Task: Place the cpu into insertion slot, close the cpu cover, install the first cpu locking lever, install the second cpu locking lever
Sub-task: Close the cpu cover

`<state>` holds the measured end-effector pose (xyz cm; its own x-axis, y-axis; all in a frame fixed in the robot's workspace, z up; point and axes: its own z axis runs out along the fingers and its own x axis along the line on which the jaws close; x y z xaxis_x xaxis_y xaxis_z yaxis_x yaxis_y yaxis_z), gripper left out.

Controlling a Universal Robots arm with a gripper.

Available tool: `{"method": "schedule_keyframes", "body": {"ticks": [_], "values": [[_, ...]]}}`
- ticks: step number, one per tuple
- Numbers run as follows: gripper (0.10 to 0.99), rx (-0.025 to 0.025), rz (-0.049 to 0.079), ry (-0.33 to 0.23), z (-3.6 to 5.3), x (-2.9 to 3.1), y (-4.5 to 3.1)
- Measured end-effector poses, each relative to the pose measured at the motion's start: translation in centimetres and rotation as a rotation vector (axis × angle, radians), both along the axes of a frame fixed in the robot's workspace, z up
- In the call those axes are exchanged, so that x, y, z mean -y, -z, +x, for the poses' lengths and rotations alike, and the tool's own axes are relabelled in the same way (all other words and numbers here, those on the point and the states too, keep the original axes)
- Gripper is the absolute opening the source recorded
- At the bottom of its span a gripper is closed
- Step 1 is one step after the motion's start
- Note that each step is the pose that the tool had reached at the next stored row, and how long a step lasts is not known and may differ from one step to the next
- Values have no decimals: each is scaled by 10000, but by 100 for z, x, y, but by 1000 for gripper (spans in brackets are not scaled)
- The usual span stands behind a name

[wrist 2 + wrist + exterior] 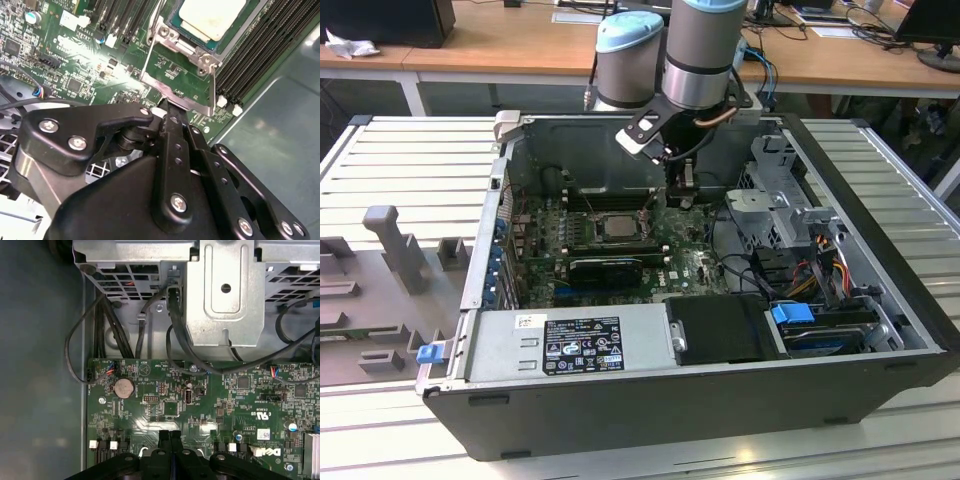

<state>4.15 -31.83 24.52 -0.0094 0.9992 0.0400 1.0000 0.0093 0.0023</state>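
The cpu (617,226) lies flat in the insertion slot (595,229) on the green board inside the open computer case. In the second wrist view, the cpu's silver top (212,17) rests in the insertion slot (176,31). The cpu cover (177,75), a silver frame with a square window, stands open and tilted up from the slot's edge. My gripper (170,114) is shut, its fingertips against the cover's free edge; whether they pinch it I cannot tell. In the exterior view my gripper (685,190) hangs just to the right of the slot. A thin lever (154,25) runs beside the slot.
Long black memory slots (260,45) flank the socket. A black card (605,268) lies in front of it. The power supply (575,340) fills the case front; a metal drive cage (785,200) and cables (820,260) crowd the exterior view's right. The case wall (590,145) stands behind.
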Motion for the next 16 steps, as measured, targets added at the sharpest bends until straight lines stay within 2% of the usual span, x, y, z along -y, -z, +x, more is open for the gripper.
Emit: {"method": "schedule_keyframes", "body": {"ticks": [16], "values": [[106,0,0,-1,-114,0,0]]}}
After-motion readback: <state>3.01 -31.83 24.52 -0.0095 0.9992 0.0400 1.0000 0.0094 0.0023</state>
